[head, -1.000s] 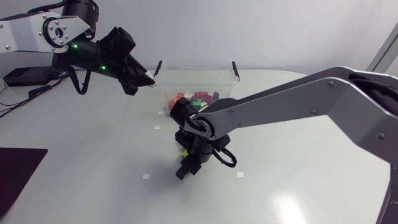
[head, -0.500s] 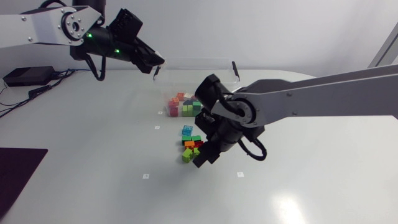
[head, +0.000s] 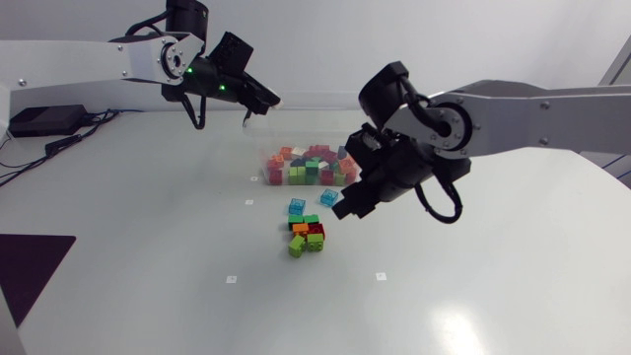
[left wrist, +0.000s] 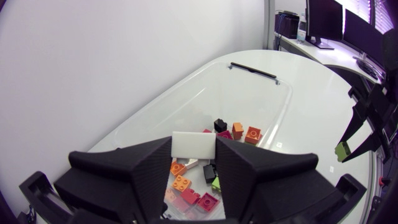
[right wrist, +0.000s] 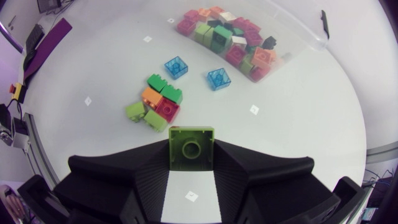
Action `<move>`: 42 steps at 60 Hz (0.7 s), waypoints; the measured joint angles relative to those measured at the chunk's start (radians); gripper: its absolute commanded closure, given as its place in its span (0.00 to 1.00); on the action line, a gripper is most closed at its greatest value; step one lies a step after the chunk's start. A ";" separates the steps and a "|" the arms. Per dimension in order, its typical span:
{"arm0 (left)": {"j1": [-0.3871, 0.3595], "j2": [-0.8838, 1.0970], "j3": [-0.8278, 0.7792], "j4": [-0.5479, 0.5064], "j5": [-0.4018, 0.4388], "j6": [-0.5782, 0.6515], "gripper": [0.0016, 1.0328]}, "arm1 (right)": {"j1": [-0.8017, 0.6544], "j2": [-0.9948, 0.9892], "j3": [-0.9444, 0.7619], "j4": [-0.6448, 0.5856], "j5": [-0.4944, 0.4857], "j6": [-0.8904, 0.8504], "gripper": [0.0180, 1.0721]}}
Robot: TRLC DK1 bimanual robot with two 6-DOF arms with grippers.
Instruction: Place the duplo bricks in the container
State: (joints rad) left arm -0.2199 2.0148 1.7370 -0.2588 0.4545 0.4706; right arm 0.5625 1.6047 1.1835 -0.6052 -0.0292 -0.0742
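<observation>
A clear plastic container at the table's back holds many coloured duplo bricks. My left gripper hovers over its back left corner, shut on a white brick; below it lie the container's bricks. My right gripper hangs above the table just in front of the container, shut on a lime green brick. Under it on the table are two light blue bricks and a small cluster of green, orange and red bricks, also seen from the head view as a cluster.
Small white markers dot the tabletop. A dark mat lies at the front left edge. The container's black clip handle sits on its far end.
My left arm swung right and came over the container with the white brick. My right gripper rose from the loose cluster holding the green brick and moved back and right, uncovering the loose bricks.
</observation>
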 measured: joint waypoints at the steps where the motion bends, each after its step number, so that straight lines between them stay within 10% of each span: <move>1: 0.000 0.008 0.005 0.004 -0.008 -0.002 0.24 | -0.008 0.000 0.010 -0.002 -0.001 0.000 0.72; 6: -0.001 0.017 0.007 0.015 -0.028 -0.004 0.05 | -0.035 0.000 0.052 -0.009 -0.012 -0.001 0.72; 42: -0.019 -0.277 -0.309 0.069 -0.039 0.056 0.06 | -0.147 0.138 0.420 -0.019 -0.083 -0.008 0.72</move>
State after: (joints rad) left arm -0.2390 1.7378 1.4277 -0.1894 0.4152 0.5270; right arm 0.4156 1.7432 1.6039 -0.6239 -0.1123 -0.0826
